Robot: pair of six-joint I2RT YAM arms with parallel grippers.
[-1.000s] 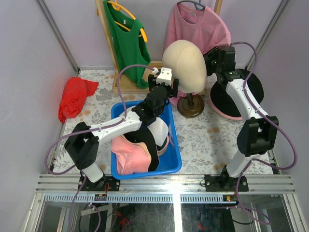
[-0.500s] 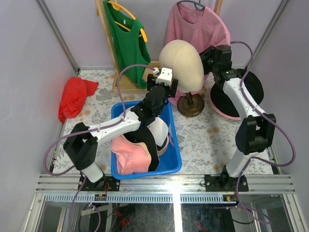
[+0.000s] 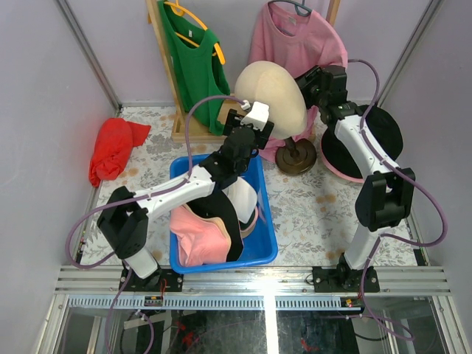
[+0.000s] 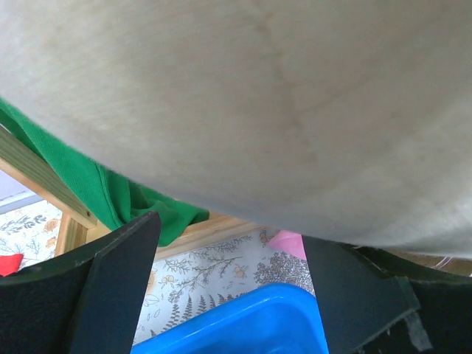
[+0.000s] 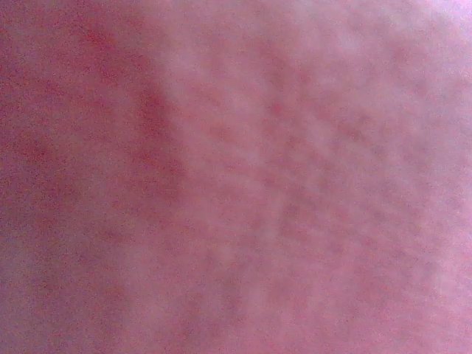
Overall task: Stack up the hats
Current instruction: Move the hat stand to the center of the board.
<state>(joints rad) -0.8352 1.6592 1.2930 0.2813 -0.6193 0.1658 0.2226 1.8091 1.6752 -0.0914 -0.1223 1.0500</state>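
Soft fabric hats, pink [image 3: 193, 234], white [image 3: 242, 198] and black [image 3: 225, 214], are heaped in the blue plastic bin [image 3: 262, 254]. A flat black round hat with pink rim [image 3: 383, 136] lies at the right. Probably light and limp, will sag; best pinched at a brim. Left gripper [image 3: 251, 127] gapes wide and empty against the cream mannequin head [image 3: 269, 96]. Right gripper [image 3: 308, 82] is beside the head; its jaws can't be told.

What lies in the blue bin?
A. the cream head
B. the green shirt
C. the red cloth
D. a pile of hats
D: pink, black and white hats are heaped inside the bin.
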